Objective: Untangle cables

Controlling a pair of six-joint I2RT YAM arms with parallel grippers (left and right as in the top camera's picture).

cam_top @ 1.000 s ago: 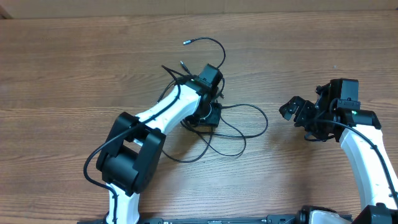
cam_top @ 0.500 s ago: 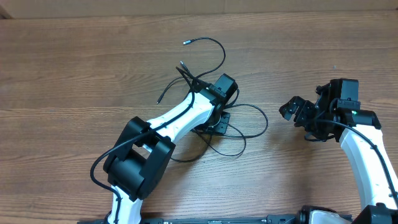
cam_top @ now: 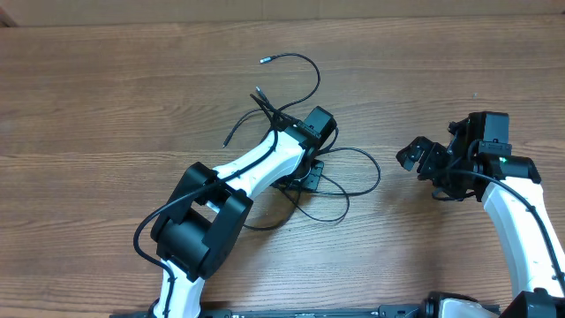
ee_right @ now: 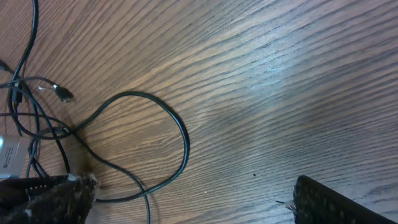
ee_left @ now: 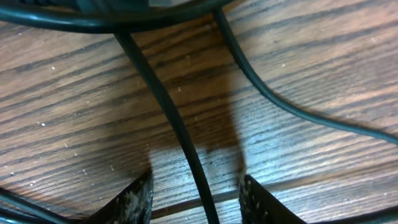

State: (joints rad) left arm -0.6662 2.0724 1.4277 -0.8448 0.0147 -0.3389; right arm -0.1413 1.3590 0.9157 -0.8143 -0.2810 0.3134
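Black cables (cam_top: 340, 190): loose tangled loops, mid desk (cam_top: 106, 88), directly under left end effector (ee_left: 196, 199). One strand (ee_left: 165, 99) runs lengthwise thru the gap betw. its fingertips, clear wood showing either side, so not pinched. Left: part-open, straddling strand, nothing held. Right end effector (cam_top: 420, 159): jaws wide, empty, well apart to right of tangle. Left arm nearer; prob. needs only to close on strand.

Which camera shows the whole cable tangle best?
Overhead: the cables appear nearly whole, spread out. Left wrist shows only close-up strands; right wrist catches one loop and a plug.
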